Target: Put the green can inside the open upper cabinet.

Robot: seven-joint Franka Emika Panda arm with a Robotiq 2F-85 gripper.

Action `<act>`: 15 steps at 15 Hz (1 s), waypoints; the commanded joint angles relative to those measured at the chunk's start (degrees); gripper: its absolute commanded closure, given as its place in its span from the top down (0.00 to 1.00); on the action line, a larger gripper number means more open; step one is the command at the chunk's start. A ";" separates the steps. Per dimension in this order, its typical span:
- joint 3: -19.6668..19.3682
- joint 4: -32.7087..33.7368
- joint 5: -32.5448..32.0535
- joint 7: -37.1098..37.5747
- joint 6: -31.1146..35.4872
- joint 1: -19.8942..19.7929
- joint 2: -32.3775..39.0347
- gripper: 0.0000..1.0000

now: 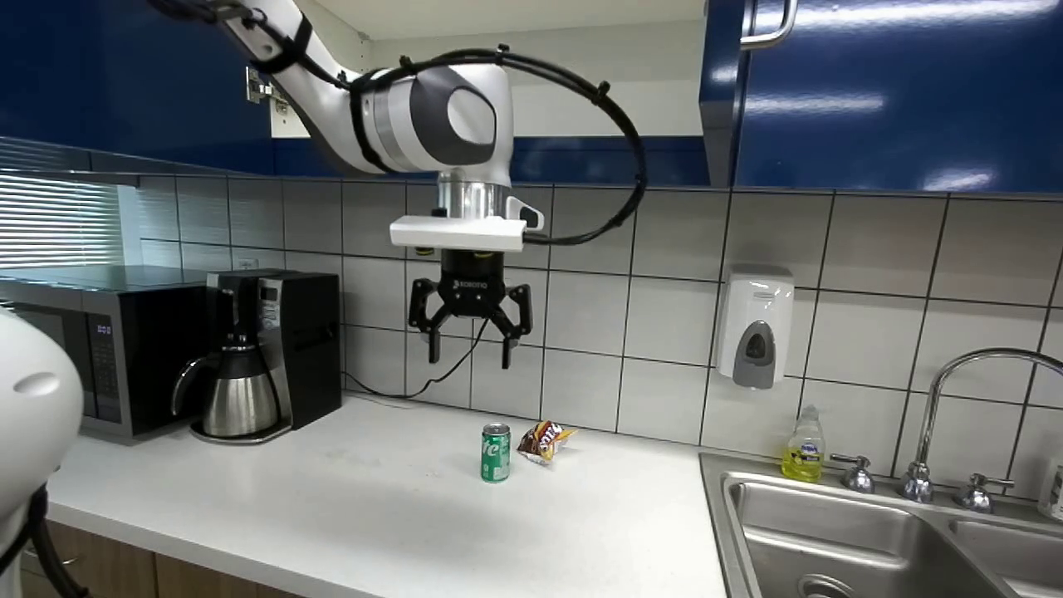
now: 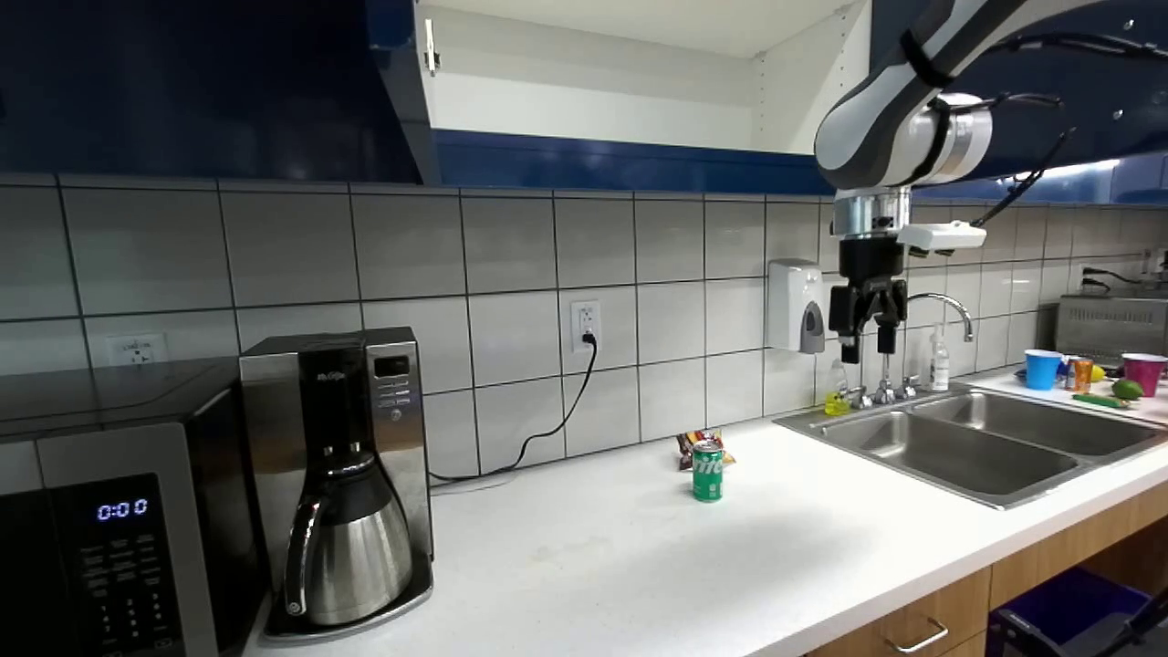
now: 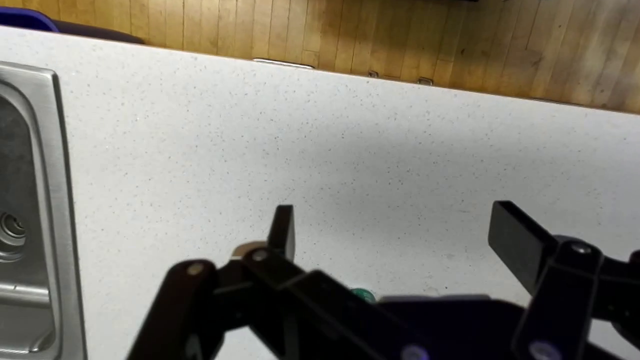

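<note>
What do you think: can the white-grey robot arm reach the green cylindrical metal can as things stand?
Probably yes: the jaws hang open and empty, and nothing seems to block the upright green can from above. The crumpled brown-and-yellow wrapper lies near it, but apart.

It is a kitchen: the counter (image 2: 593, 575) has in it a sink (image 2: 967, 452), on it a microwave (image 2: 128, 511) and a coffee maker (image 2: 333, 406), above it an open cabinet (image 2: 593, 82).

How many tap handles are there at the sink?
2: one handle between the yellow soap bottle and the tap, another handle on the tap's other side. None seems hidden.
</note>
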 commanded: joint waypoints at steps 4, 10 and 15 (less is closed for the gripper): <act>1.80 2.71 1.96 0.94 11.74 -1.17 14.42 1.00; 4.71 4.48 3.03 2.43 23.78 -1.66 26.50 1.00; 7.14 6.90 2.63 6.29 32.21 -2.12 35.28 1.00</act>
